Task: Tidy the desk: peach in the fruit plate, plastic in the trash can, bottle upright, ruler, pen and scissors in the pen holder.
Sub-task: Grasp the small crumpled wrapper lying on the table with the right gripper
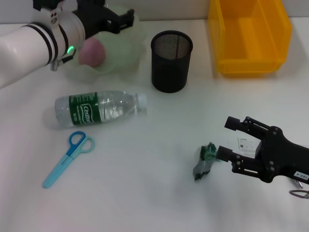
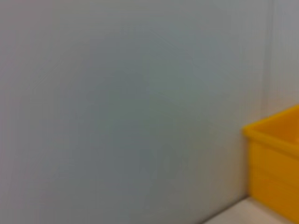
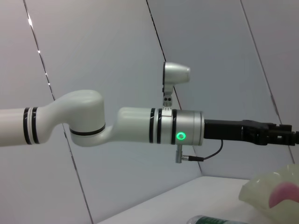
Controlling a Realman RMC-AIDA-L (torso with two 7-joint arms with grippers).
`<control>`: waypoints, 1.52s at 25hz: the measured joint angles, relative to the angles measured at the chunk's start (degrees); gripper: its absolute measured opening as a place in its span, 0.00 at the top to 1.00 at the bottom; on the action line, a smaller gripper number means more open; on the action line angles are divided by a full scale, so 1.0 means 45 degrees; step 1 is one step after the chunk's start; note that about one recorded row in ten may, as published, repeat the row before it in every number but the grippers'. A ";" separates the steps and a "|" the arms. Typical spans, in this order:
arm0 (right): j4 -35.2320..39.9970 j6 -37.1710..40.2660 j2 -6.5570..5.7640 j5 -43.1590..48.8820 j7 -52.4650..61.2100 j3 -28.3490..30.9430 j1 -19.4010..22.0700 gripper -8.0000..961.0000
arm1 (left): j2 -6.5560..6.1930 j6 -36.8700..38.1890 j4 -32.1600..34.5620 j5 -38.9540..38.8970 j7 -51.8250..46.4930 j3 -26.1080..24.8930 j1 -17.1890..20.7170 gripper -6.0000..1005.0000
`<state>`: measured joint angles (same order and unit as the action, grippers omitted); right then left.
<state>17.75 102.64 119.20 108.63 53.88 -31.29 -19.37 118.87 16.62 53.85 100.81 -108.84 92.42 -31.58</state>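
Observation:
A pink peach (image 1: 92,52) lies in the pale green fruit plate (image 1: 123,46) at the back left. My left gripper (image 1: 120,21) hovers over the plate, open and empty, just behind the peach. A clear bottle (image 1: 99,109) with a green label lies on its side left of centre. Blue scissors (image 1: 67,158) lie in front of it. A crumpled green plastic scrap (image 1: 205,161) lies at the front right. My right gripper (image 1: 229,138) is open and held well above the table. The black mesh pen holder (image 1: 171,60) stands empty. Ruler and pen are out of view.
A yellow bin (image 1: 248,34) stands at the back right; its corner shows in the left wrist view (image 2: 275,168). The right wrist view shows my left arm (image 3: 159,126) above the plate (image 3: 261,191), the peach (image 3: 285,193) and the bottle (image 3: 215,219).

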 joint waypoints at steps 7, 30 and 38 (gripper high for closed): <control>0.0017 0.0480 -0.0038 0.0001 0.0190 0.0345 0.0104 0.14 | -0.0052 0.2527 0.2050 -0.0710 0.0055 -0.0338 0.1218 0.20; 0.0118 0.1199 -0.0330 0.0060 0.0496 0.0588 0.0612 0.14 | -0.0095 1.8345 -0.3178 -0.3568 1.0259 -0.6150 0.2368 0.20; 0.0206 0.1399 -0.0337 0.0078 0.0621 0.0586 0.0739 0.14 | -0.0108 1.8446 -0.4060 -0.3628 1.0577 -0.6297 0.2493 0.21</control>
<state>18.68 108.94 117.68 108.98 56.67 -28.65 -16.05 118.39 99.63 35.58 84.49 -61.25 64.08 -20.36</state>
